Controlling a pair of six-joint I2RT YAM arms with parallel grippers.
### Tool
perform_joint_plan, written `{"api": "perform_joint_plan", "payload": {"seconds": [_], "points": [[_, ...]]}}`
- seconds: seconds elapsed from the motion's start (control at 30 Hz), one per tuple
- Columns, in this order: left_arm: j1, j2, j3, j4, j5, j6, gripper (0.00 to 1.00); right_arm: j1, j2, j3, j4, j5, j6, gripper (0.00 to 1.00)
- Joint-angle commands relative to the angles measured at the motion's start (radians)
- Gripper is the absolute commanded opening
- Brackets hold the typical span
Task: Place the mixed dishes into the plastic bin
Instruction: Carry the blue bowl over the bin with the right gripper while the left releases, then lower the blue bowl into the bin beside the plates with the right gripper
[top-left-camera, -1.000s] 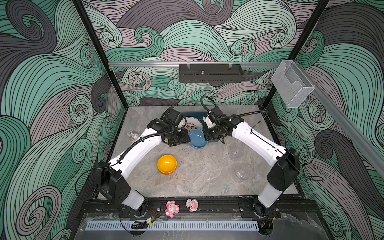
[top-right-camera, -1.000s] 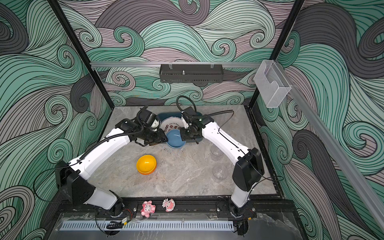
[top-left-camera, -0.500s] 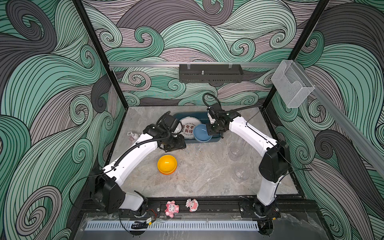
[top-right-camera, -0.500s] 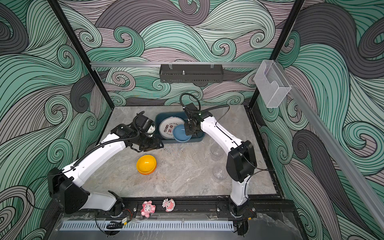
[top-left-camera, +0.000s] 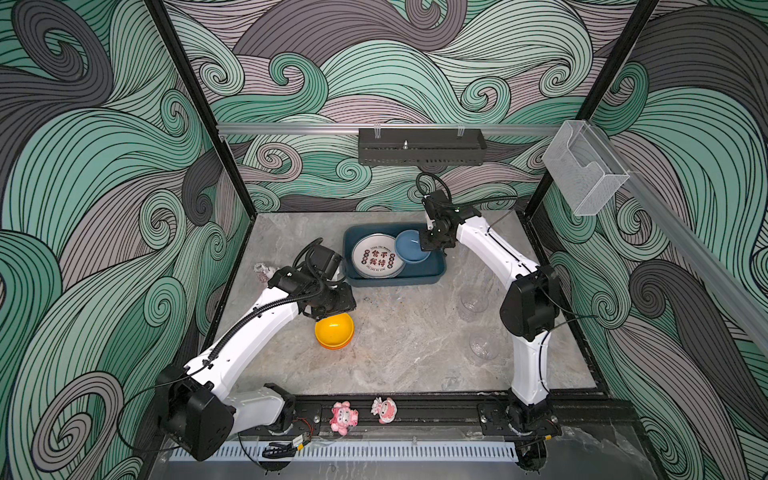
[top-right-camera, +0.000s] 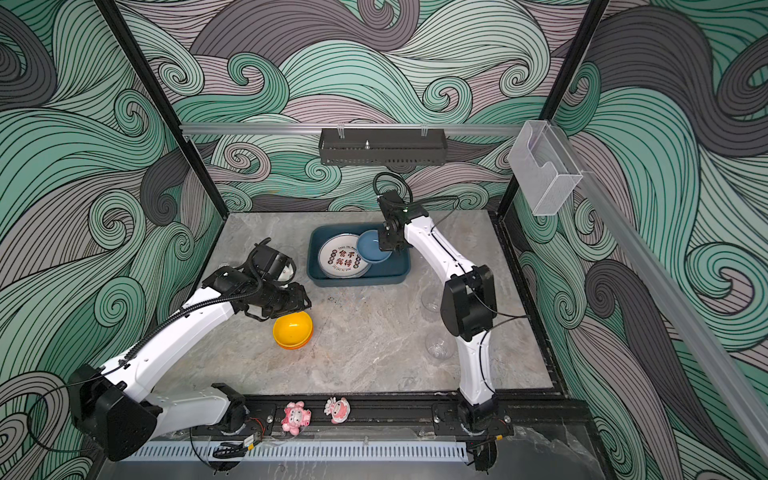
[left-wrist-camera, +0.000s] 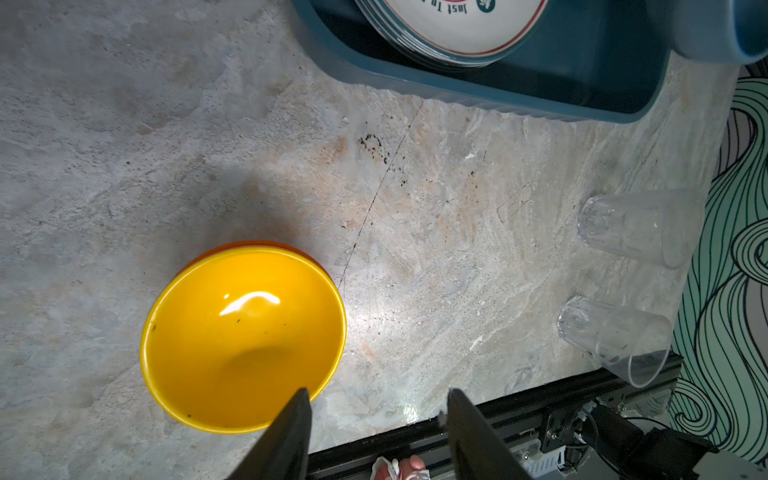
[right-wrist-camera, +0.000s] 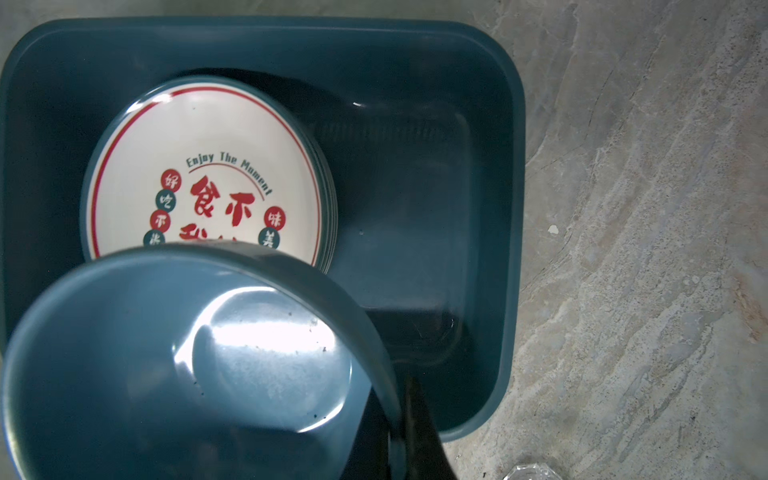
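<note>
Within the last second the left hand (left-wrist-camera: 378, 392) has been drawn back from the plastic bin (top-left-camera: 395, 279) toward the front and opened wider. It is now seen empty, jaws apart, poised over the near rim of the yellow bowl (top-left-camera: 333, 330). Farther back, the blue bowl (top-left-camera: 411, 247) has been carried from the bin's front edge to a place over its interior, partly above the plates (top-left-camera: 376, 259). It is gripped by its rim in the closed right hand (top-left-camera: 430, 246) and held tilted; whether it touches the plates cannot be told. It is judged that 1 more dish will be delivered once it is released, and that the yellow bowl is the next pick.

Counted from the front, 2 pink figurines (top-left-camera: 344, 417) are set on the front rail (top-left-camera: 436, 411) and are no part of the task. On the surface (top-left-camera: 415, 332), 2 clear glasses (top-left-camera: 473, 301) are left at the right, well apart from the bin. At the left, 2 nested bowls are left, the yellow one seated in an orange bowl (left-wrist-camera: 249, 242). In the bin 1 stack of plates is lodged; only 1 face is shown, so the stack cannot be counted. In all, 3 bowls and 2 glasses are counted, 4 of these pieces being left on the surface. Beyond, 1 black shelf (top-left-camera: 422, 146) and 1 clear box (top-left-camera: 584, 176) are mounted on the walls.
</note>
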Motion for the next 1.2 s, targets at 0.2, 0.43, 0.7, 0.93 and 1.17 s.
{"api": "perform_joint_plan", "payload": {"seconds": [0.2, 0.43, 0.7, 0.93, 1.17], "points": [[0.028, -0.045, -0.017, -0.030, -0.031, -0.022, 0.56, -0.062, 0.170, 0.234, -0.075, 0.007, 0.010, 0.03], [0.039, -0.044, -0.019, -0.048, -0.041, -0.025, 0.55, -0.091, 0.276, 0.356, -0.087, -0.011, 0.026, 0.03], [0.047, -0.013, -0.005, -0.054, -0.038, -0.029, 0.56, -0.112, 0.367, 0.443, -0.096, -0.007, 0.049, 0.03], [0.050, 0.022, 0.007, -0.075, -0.017, -0.022, 0.55, -0.122, 0.428, 0.497, -0.096, 0.017, 0.058, 0.04], [0.055, 0.046, 0.012, -0.086, 0.002, -0.026, 0.55, -0.129, 0.468, 0.533, -0.096, 0.034, 0.067, 0.04]]}}
